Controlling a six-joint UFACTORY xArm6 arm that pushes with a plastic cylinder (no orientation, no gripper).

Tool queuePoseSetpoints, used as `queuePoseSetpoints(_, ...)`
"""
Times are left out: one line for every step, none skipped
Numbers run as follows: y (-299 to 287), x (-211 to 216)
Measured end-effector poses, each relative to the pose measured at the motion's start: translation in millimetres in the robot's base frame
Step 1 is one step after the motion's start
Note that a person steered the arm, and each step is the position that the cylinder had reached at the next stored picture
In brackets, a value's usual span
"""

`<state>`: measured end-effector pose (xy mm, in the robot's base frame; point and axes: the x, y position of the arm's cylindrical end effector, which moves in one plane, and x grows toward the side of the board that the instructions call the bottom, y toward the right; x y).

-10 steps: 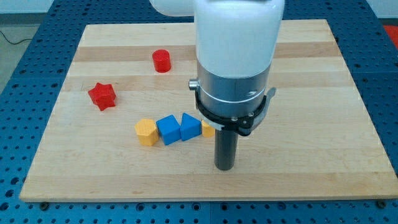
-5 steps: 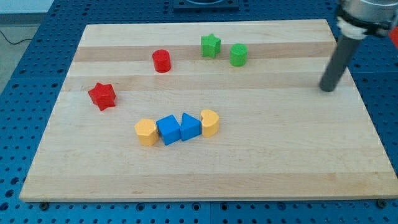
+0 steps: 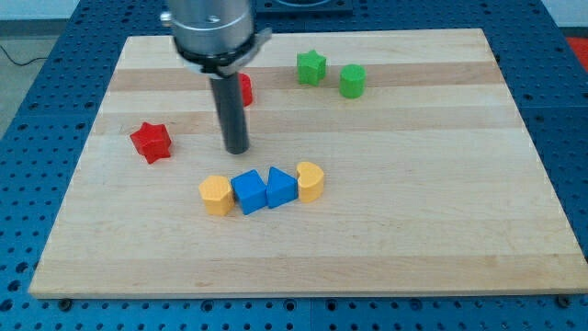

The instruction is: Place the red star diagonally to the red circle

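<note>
The red star lies on the wooden board at the view's left. The red circle stands above and to the right of it, mostly hidden behind my rod. My tip rests on the board to the right of the red star, with a gap between them, and just below the red circle. It touches no block.
A row of blocks lies below my tip: a yellow block, a blue cube, a blue block and a yellow block. A green star and a green block sit at the view's top, just right of the centre.
My rod has jumped from the board's right edge to the left of centre, between the red star and the red circle. No block has moved.
</note>
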<state>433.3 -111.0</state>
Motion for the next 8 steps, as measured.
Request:
queuePoseSetpoints(-46.9,8.9)
queuePoseSetpoints(-86.5,23.0)
queuePoseSetpoints(-130.4,31.2)
queuePoseSetpoints(-156.2,18.3)
queuePoseSetpoints(-108.2,-0.3)
queuePoseSetpoints(-30.4,-16.4)
queuePoseSetpoints(36.4,-38.8)
queuePoseSetpoints(30.6,-34.8)
